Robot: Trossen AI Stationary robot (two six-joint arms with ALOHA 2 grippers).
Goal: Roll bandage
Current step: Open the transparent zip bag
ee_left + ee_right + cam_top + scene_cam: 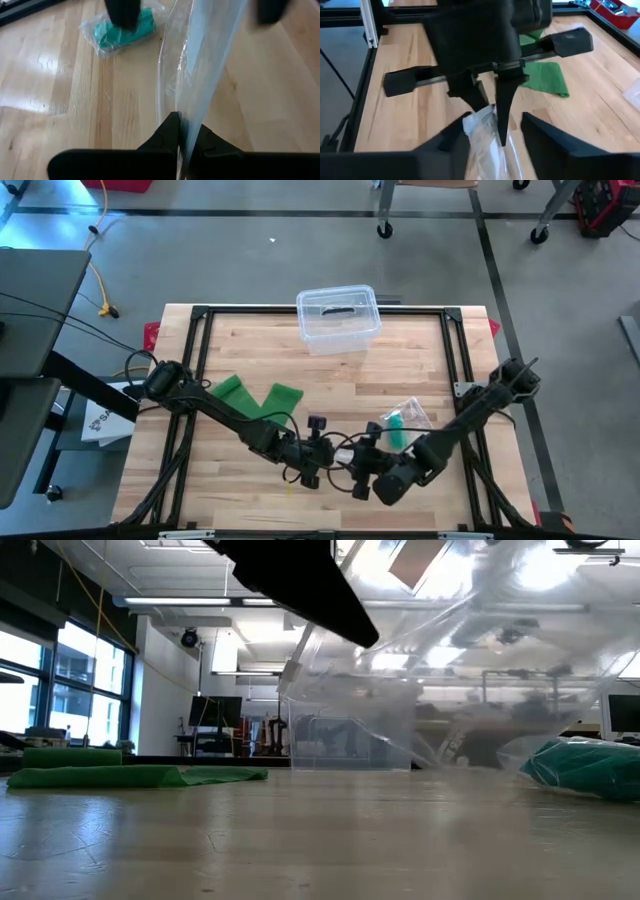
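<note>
A green bandage (245, 395) lies unrolled and flat on the table's left half; it also shows in the low view (100, 776). A teal roll in a clear wrapper (400, 425) lies at the right (125, 30). My left gripper (318, 452) is near the front middle, shut on a clear plastic bag (200, 60). My right gripper (492, 127) faces it, open, with one finger on either side of the bag's crumpled end (482, 135). My left gripper pinches the clear bag's thin edge (192, 107) between its two shut fingers (501, 117), which slant down toward the table. The film is held up off the table and spreads wide in the low view (450, 670). My right gripper: whether its fingers touch the bag, I cannot tell.
A clear lidded container (338, 318) stands at the far middle of the table. A black frame (200, 340) runs along the table's left, far and right edges. Bare wood (300, 370) lies between the container and the two grippers.
</note>
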